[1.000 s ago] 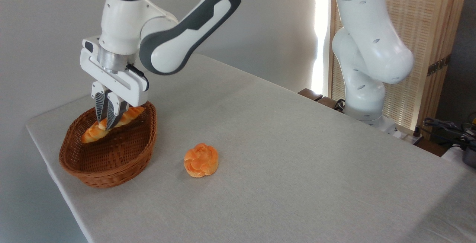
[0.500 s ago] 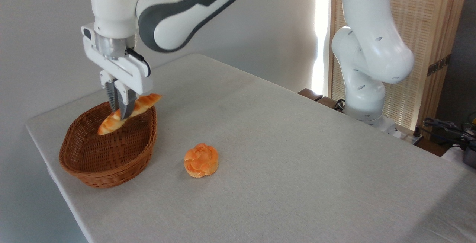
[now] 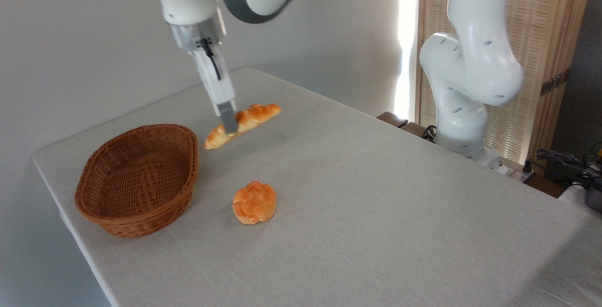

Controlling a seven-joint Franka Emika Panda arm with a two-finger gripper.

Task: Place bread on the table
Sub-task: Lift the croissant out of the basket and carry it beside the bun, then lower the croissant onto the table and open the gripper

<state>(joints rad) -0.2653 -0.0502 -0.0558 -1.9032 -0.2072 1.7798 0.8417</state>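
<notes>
**Loaf carried clear of the basket**

Since the earlier frames, the bread (image 3: 242, 119) had come up out of the wicker basket (image 3: 136, 180) and travelled to the right, so that it hung in the air over the table (image 3: 376, 213) rather than above the weave. The gripper (image 3: 228, 123) had turned as well and now showed edge-on, only one narrow grey finger facing the camera.

The basket sat near the table's left corner, its brown woven bowl holding nothing that could be seen. A small round knotted bun (image 3: 254, 202) rested on the cloth just right of the basket and in front of the hanging loaf, apart from both. Nothing lay on the stretch of grey-beige cloth directly beneath the loaf. At the far right edge, the arm's white base (image 3: 463, 123) stood before a slatted wooden screen (image 3: 545, 39), with dark cables (image 3: 564, 161) beyond the table.

The loaf was long, braided and golden-orange, tapering at both ends. It tilted, with its right tip higher than its left. The gripper was closed around its middle, the visible finger crossing the front of the loaf. A soft shadow lay on the cloth below, and the loaf touched neither table nor basket.
</notes>
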